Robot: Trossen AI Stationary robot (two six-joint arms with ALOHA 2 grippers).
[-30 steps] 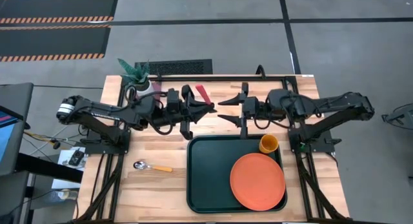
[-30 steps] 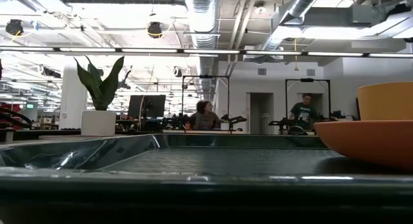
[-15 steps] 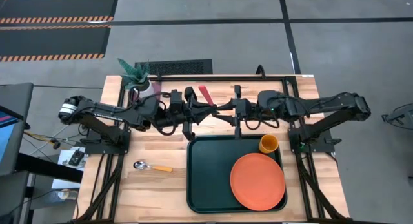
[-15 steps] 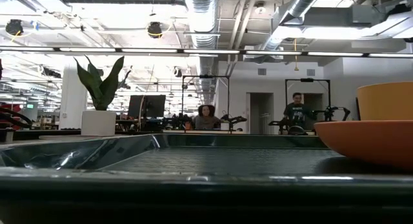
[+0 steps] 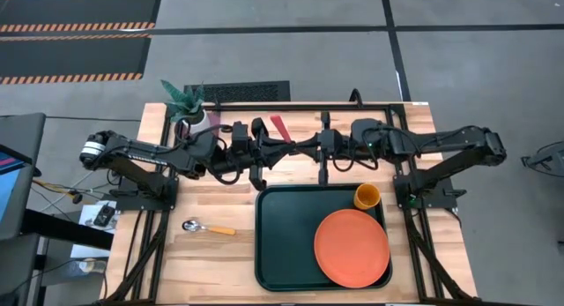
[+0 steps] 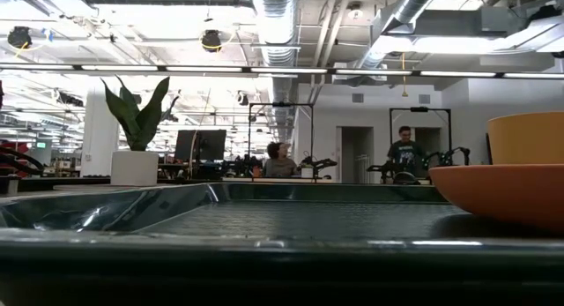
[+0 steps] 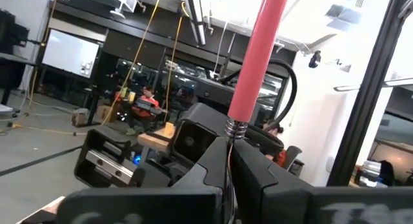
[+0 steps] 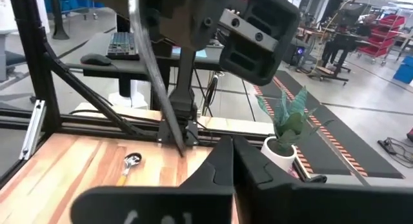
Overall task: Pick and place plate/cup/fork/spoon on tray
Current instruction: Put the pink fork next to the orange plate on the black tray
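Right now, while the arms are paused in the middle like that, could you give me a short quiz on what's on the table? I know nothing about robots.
1. True or false: the spoon lies inside the tray.
2. What does the left end effector hold? A) the cup B) the fork C) the plate
3. Fill in: the cup stands on the tray, right beside the ____.

Key
1. False. It lies on the bare wood to the left of the tray.
2. B. The fork is clamped there, with its red-pink handle sticking out.
3. The plate.
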